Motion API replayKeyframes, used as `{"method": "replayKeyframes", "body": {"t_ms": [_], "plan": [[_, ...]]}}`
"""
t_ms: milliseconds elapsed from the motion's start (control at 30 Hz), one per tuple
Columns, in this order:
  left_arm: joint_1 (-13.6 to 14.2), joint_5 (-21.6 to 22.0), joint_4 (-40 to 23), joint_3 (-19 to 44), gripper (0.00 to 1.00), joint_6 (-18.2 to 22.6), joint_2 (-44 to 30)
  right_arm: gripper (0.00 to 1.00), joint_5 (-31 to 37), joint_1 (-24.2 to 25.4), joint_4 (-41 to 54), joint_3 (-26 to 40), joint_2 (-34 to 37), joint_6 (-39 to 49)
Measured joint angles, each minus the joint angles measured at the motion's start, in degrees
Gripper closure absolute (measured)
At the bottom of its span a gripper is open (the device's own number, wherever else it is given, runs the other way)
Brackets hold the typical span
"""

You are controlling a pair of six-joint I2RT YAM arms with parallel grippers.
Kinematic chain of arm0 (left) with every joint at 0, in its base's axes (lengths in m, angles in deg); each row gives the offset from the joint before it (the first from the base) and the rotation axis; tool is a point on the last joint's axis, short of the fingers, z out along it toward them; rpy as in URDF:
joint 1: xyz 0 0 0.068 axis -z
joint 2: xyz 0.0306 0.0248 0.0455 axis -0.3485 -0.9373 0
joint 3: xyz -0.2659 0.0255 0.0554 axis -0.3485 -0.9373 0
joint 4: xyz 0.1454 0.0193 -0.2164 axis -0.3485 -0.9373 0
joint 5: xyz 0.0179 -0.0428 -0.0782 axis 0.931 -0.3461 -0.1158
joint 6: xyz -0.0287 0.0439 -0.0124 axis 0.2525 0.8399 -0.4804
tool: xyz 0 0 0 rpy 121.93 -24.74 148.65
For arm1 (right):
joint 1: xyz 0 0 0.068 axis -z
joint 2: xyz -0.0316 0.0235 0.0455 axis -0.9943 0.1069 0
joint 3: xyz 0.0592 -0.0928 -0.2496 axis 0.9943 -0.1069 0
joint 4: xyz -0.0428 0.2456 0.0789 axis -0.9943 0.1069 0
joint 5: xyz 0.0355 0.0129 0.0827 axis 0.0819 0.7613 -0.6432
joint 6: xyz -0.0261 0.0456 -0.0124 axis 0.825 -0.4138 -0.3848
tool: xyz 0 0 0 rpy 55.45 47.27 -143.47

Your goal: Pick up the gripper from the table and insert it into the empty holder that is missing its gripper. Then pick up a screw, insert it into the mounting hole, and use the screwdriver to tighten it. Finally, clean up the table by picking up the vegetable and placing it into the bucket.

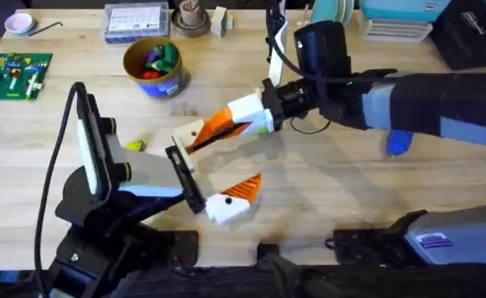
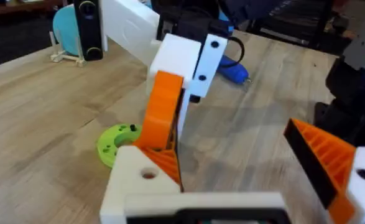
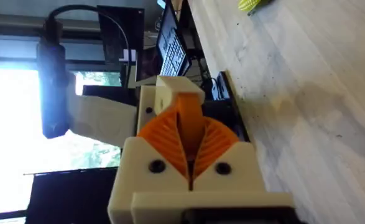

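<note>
The right pincer (image 1: 199,136) clenches the gripper (image 2: 157,112) against the holder (image 2: 142,177) on the wide-open left pincer (image 1: 205,178) mid-desk.

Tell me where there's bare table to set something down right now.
Bare wood lies right of centre, between the blue screwdriver and the table's near edge, and at far left between the green board and the left arm. The middle is crowded: the right claw meets the left claw there, with the bucket just behind.
</note>
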Motion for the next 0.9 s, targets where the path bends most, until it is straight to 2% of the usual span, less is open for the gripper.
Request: {"method": "replayKeyframes", "body": {"t_ms": [567, 833, 900], "plan": [[-0.48, 1.68, -0.02, 0.0, 0.007, -0.39, 0.0, 0.994, 3.99, -1.35, -2.62, 0.0, -0.26, -4.59], [-0.48, 1.87, 0.02, 0.0, 0.007, -0.37, 0.02, 0.994, 3.18, -1.34, -2.66, 0.0, -0.27, -4.76], [-0.48, 1.73, 0.08, 0.0, 0.007, -0.21, 0.0, 0.962, 2.23, -1.13, -2.48, 0.0, -0.27, -3.97]]}}
